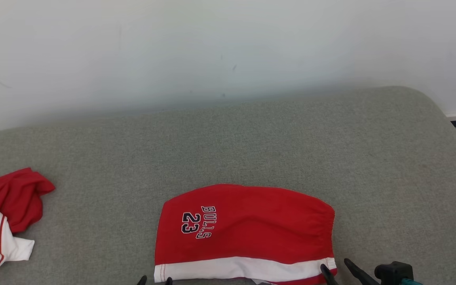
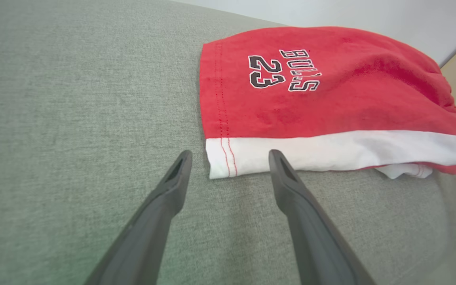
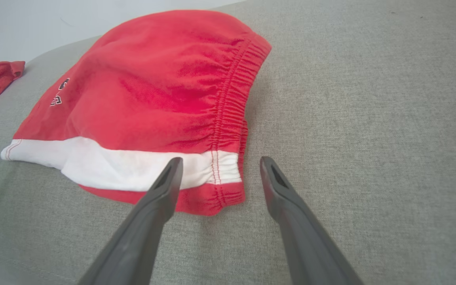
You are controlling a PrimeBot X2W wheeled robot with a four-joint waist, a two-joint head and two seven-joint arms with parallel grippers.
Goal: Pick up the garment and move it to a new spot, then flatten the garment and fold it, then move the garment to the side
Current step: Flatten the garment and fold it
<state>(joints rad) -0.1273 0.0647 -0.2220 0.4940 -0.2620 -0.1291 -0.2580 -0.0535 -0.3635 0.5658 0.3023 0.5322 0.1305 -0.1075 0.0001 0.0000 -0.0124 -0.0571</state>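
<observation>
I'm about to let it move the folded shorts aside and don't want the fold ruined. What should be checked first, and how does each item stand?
1. Red shorts with white band and BULLS 23 print folded: ok.
2. Fold edges aligned: not ok, a lower layer pokes out at the near edge.
3. Left gripper open, fingers either side of the near hem corner: ok.
4. Right gripper open at the waistband corner: ok.
5. Fingers touching cloth: cannot tell.
6. Crumpled red-and-white garment lying apart from the shorts on the grey fabric surface: ok.
</observation>
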